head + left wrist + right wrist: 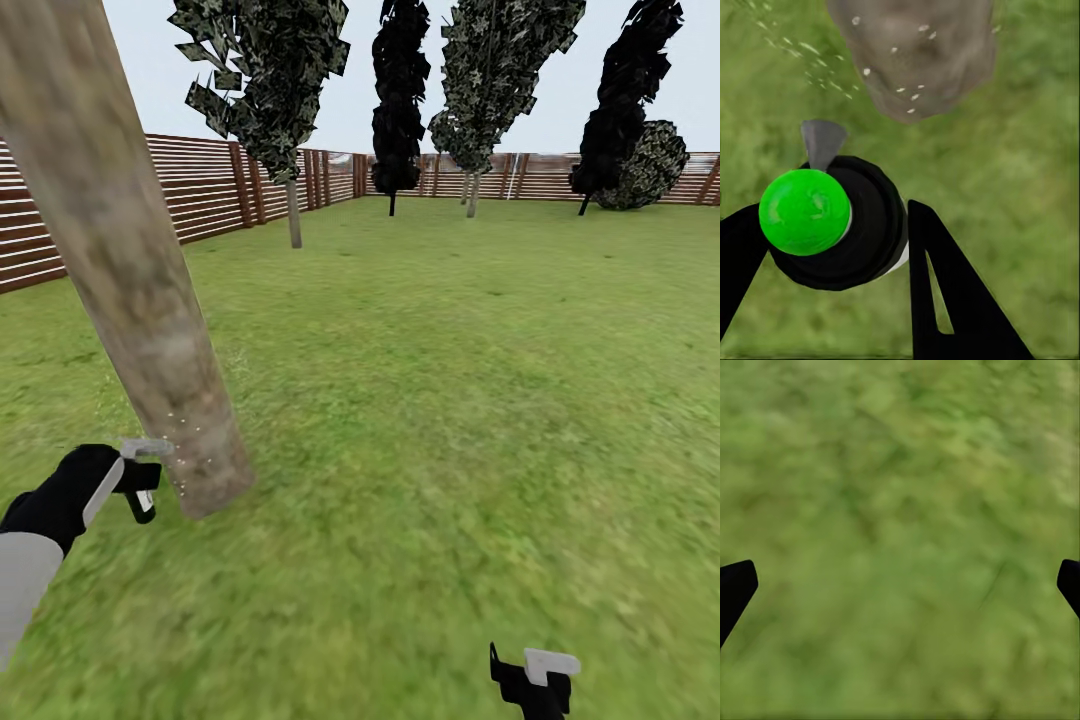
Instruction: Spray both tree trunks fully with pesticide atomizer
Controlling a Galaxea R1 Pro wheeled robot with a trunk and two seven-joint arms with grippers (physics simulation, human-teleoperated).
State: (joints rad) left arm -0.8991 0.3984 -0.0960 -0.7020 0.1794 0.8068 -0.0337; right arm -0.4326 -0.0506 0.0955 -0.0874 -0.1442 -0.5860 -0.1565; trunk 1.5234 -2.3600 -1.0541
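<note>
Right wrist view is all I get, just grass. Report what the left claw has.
Observer: The left claw is shut on the atomizer, green cap toward its camera.
Operator: Give me the nozzle's aim.
Observer: The grey nozzle points at the foot of the near tree trunk.
Operator: Say whether spray is landing.
Observer: Pale droplets speckle the trunk's base and the air beside it.
</note>
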